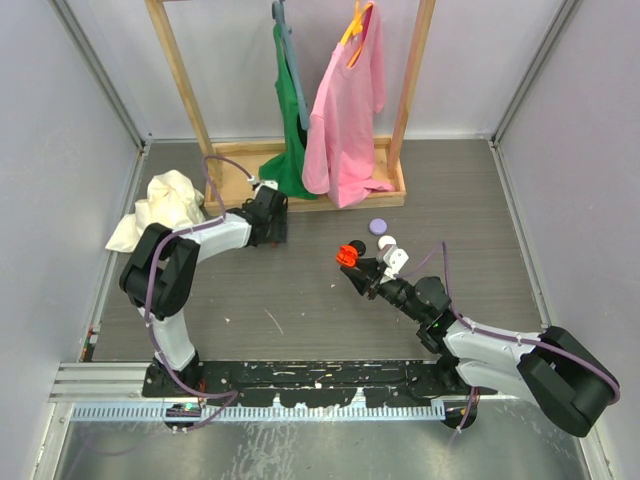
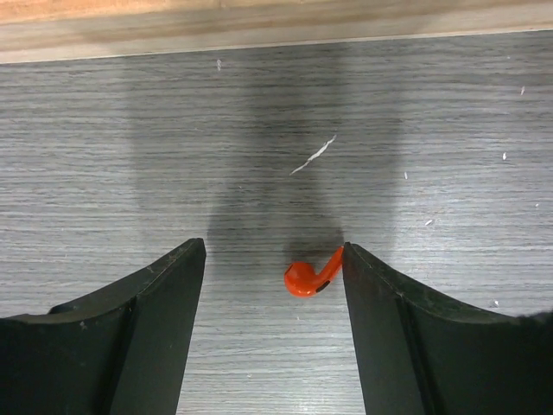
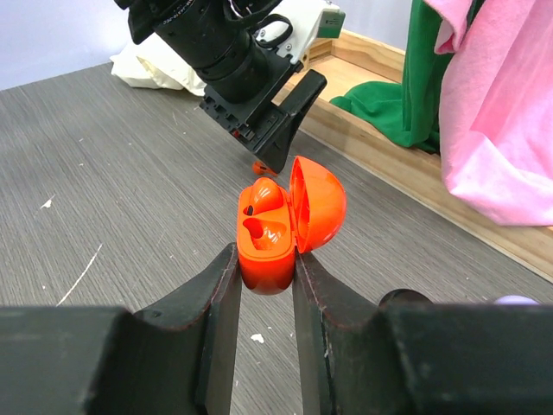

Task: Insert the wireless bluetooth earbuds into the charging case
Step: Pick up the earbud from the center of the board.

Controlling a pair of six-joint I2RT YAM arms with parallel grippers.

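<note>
Our left gripper (image 2: 272, 252) stands wide astride the loose orange earbud (image 2: 308, 277) on the table (image 2: 130, 156), stem touching one jaw. It looks tiny, light and slick, so we'd pinch the bulb. Right gripper (image 3: 265, 259) is clamped on the open charging case (image 3: 275, 233).

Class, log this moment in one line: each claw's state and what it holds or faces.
left claw: open, astride loose earbud on table | right claw: shut on open charging case

Wooden rack base (image 2: 259, 26) blocks just beyond left gripper (image 2: 272, 249); cloth heap (image 1: 165, 205) to its arm's left. Surface (image 1: 300, 310) btwn arms bare up to right gripper (image 3: 264, 259) w/ charging case (image 3: 315, 203).
</note>
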